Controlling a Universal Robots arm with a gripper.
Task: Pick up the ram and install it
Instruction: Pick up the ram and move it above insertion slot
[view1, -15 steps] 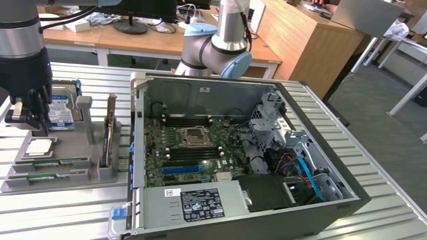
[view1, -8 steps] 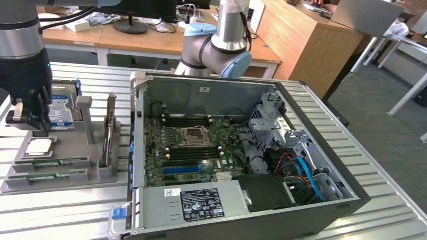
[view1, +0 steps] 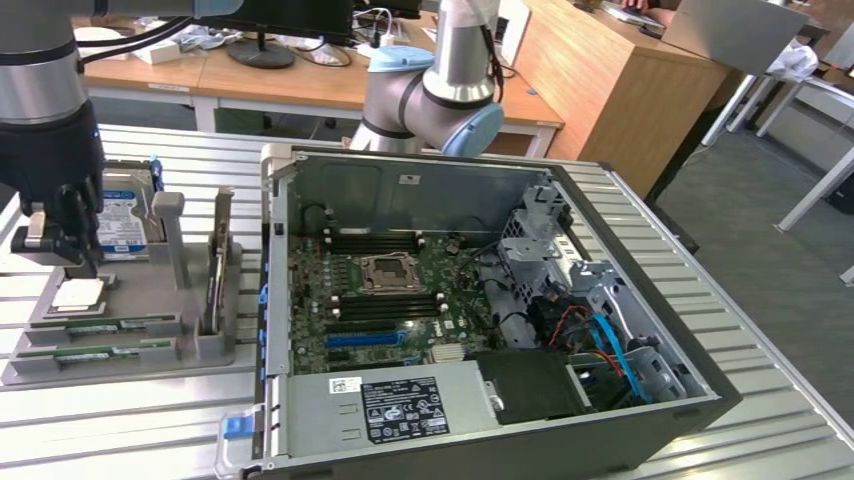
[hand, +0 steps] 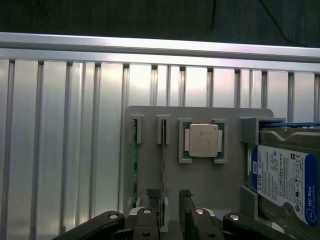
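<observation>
Gripper (hand: 169, 196) partly open, empty, hovering over the ram (hand: 163, 165), which lies slotted in the grey holder (hand: 200, 185) just beside the processor chip (hand: 202, 141). Judgement: centre on the stick, descend square, pinch its long edges. Avoid the hard drive (hand: 282, 175) beyond the chip.

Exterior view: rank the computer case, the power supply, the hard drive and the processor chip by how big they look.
Largest to smallest:
1. computer case
2. power supply
3. hard drive, partly hidden
4. processor chip
</observation>
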